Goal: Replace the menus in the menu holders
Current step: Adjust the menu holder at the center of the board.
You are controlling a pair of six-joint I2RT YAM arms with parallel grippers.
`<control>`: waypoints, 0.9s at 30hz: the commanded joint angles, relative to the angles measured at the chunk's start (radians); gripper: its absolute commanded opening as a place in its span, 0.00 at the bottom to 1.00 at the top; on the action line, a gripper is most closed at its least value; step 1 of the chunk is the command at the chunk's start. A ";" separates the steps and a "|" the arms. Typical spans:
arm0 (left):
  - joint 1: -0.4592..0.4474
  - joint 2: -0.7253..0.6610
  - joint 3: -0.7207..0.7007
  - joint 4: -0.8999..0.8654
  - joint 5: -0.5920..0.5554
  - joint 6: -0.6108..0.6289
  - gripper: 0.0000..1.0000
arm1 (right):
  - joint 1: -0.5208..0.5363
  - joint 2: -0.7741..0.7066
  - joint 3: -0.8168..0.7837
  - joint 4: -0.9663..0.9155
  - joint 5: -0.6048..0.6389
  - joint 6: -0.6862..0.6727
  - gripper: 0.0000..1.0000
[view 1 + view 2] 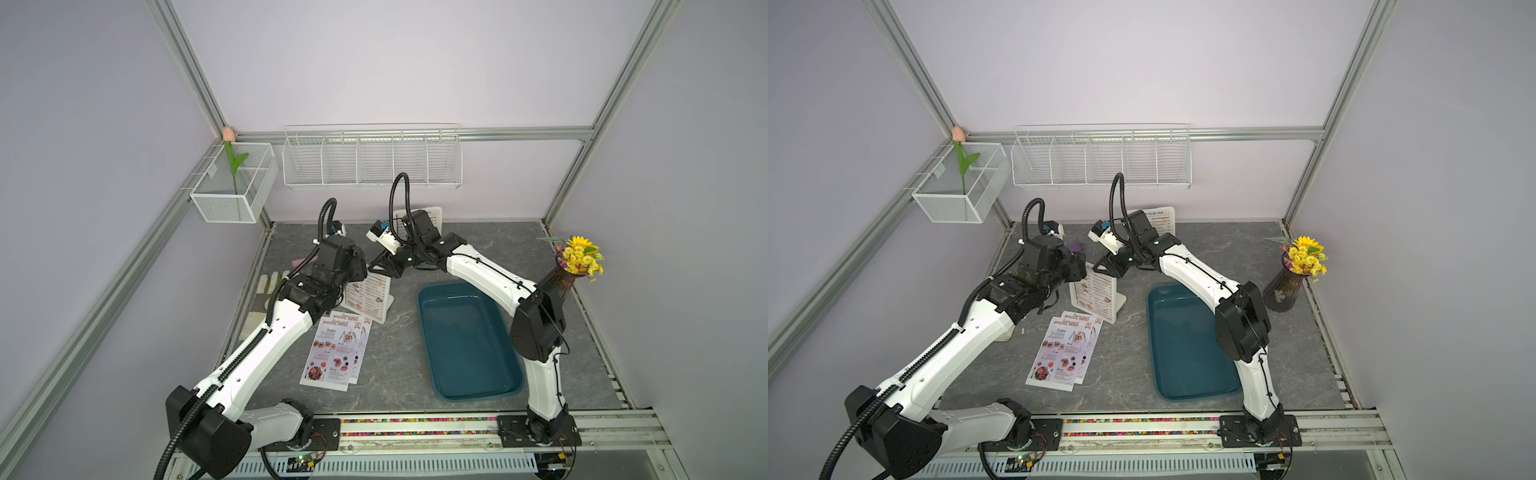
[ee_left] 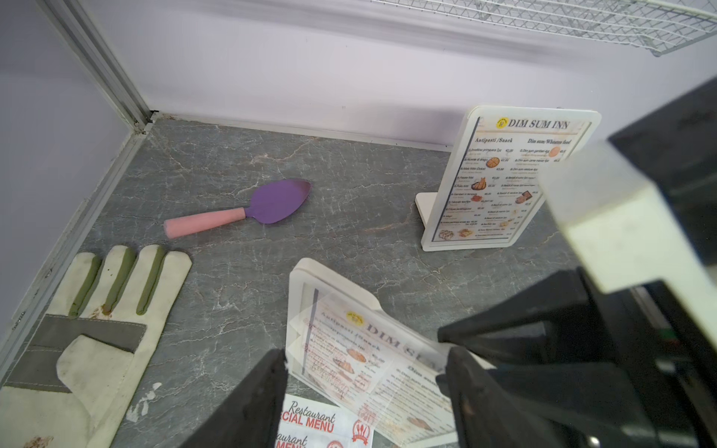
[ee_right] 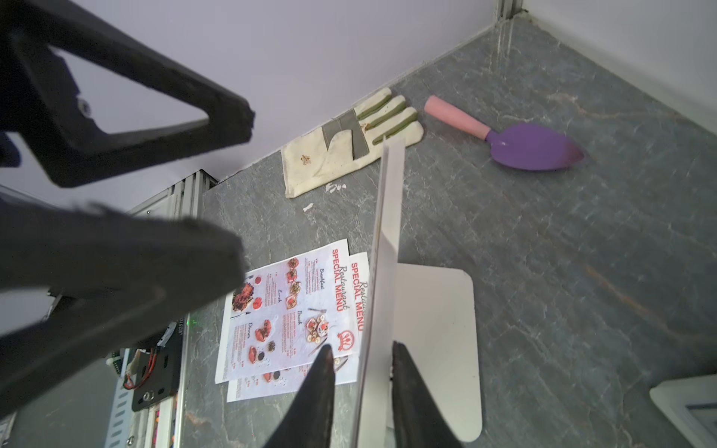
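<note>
The near menu holder (image 3: 389, 217) stands left of the table's centre. Its upright panel sits between the parted jaws of the right gripper (image 3: 361, 349) (neither visibly pinching). The left gripper (image 2: 361, 388), spread wide, hovers at its front face.

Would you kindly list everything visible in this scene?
Menu holders: two, white; one central, one behind.
DIM SUM INN menus: two, white, in the holders.
SPECIAL MENU sheets: two, white-red, overlapping, flat.
Tray: one, teal, right side.
Glove: one, cream-green, left edge.
Trowel: one, purple-pink, back left.
Vase: one, dark, yellow flowers, right edge.
Wire racks: two, white, wall-mounted.
Tulip: one, pink, corner rack.
Left hand: one, black, open, at central holder.
Right hand: one, black, open, astride that holder.
</note>
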 commanded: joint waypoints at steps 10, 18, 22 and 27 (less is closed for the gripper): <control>-0.092 -0.043 -0.114 -0.125 0.097 -0.035 0.63 | -0.096 -0.164 -0.061 -0.039 -0.077 -0.032 0.67; -0.140 0.050 -0.246 -0.001 0.227 -0.123 0.57 | -0.191 -0.327 -0.191 -0.016 0.113 0.073 0.71; -0.143 0.137 -0.274 0.107 0.209 -0.135 0.51 | -0.218 -0.379 -0.255 0.011 0.226 0.131 0.71; -0.141 0.240 -0.246 0.133 0.090 -0.157 0.49 | -0.241 -0.425 -0.317 0.035 0.257 0.165 0.71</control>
